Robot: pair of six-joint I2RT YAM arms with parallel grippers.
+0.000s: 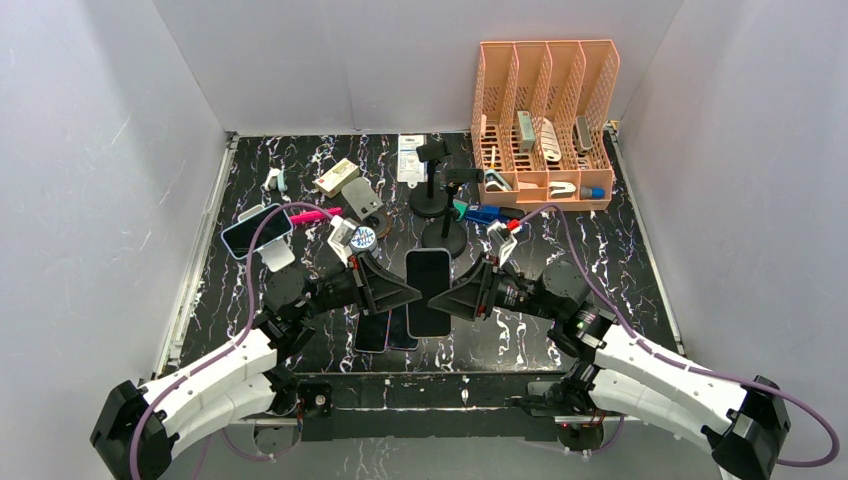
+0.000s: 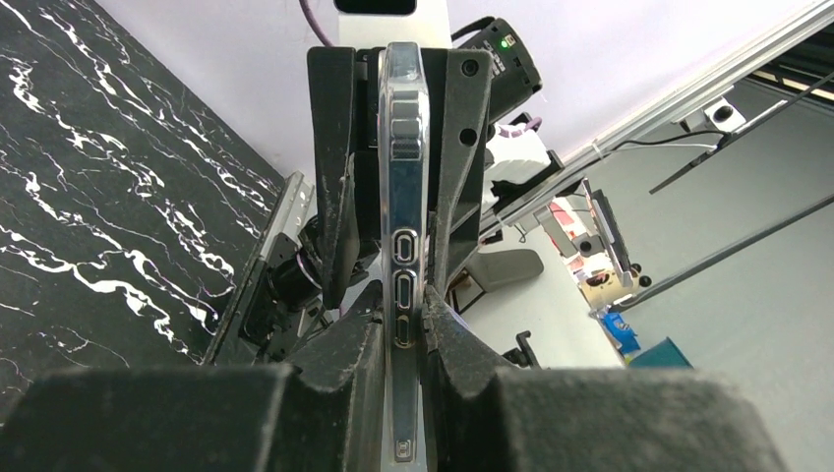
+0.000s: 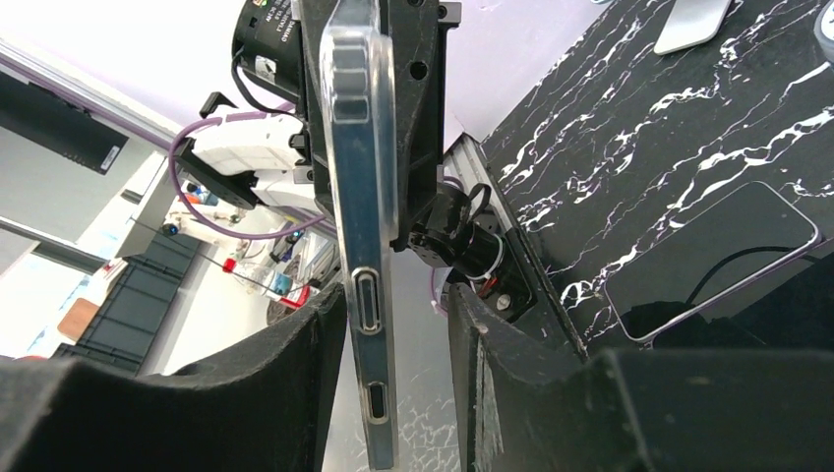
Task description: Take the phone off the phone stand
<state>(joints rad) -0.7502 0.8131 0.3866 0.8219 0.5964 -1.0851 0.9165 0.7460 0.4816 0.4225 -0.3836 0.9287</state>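
Note:
A dark phone in a clear case [image 1: 428,292] is held roughly flat in the air over the table's near middle. My left gripper [image 1: 408,294] is shut on it from the left; in the left wrist view both pads press the phone's faces [image 2: 405,246] at my left gripper [image 2: 405,339]. My right gripper [image 1: 450,299] straddles the phone's other end. In the right wrist view the phone [image 3: 362,216] rests against one finger of my right gripper [image 3: 393,334], with a gap to the other finger [image 3: 492,344]. Two black phone stands [image 1: 432,190] stand empty behind.
Two phones [image 1: 385,332] lie flat on the table under the held one; one shows in the right wrist view [image 3: 708,256]. Another phone [image 1: 257,230] rests at the left. An orange file rack [image 1: 545,120] stands back right. Small items lie across the back.

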